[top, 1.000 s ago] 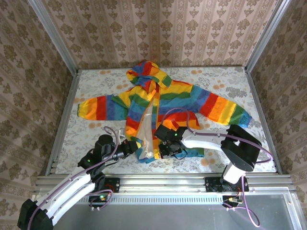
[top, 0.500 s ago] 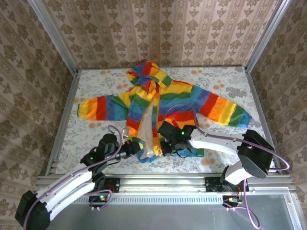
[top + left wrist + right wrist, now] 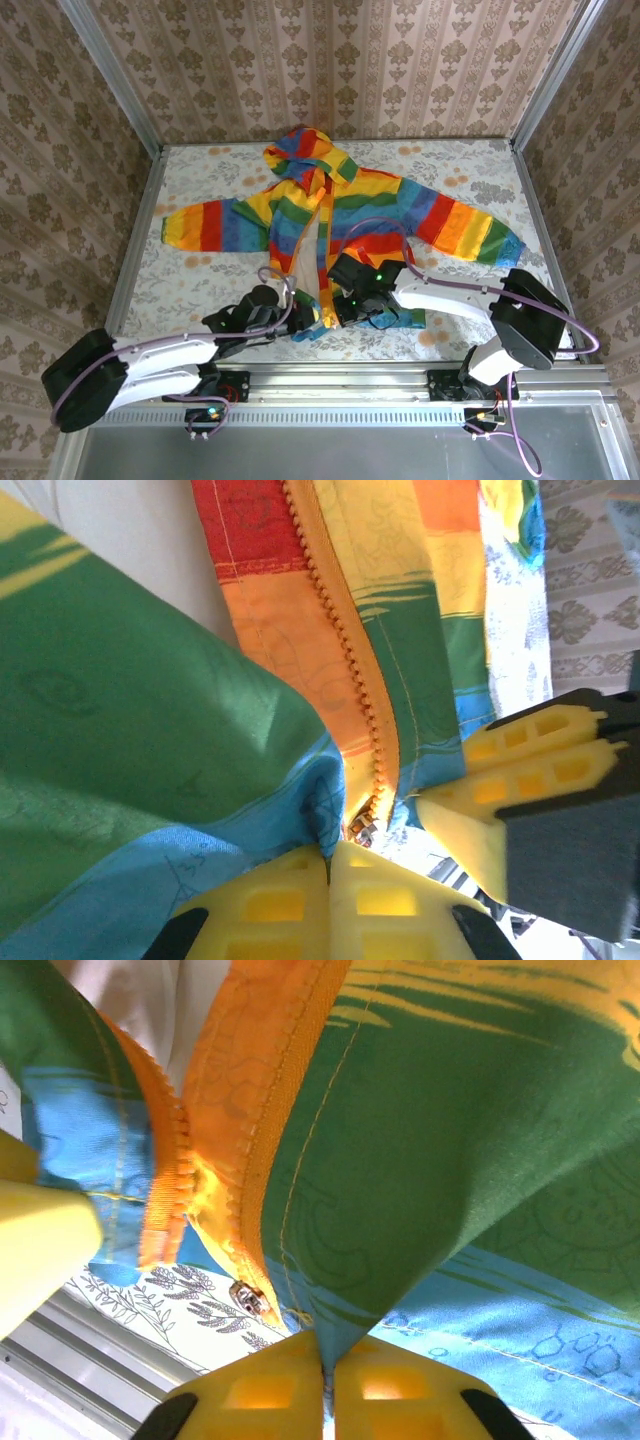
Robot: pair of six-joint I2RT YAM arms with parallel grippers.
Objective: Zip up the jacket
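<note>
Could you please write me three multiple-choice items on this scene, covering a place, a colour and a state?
1. Where on the jacket do both arms' jaws sit?
A. the hood
B. the bottom hem
C. the sleeve cuffs

2. What colour is the zipper?
A. black
B. white
C. orange

3. How is the jacket's front?
A. open
B. zipped to the collar
C. buttoned

Answers:
1 B, each wrist view shows jaws shut on the blue hem.
2 C, the teeth and tape are orange.
3 A, the cream lining shows between the front edges.
</note>
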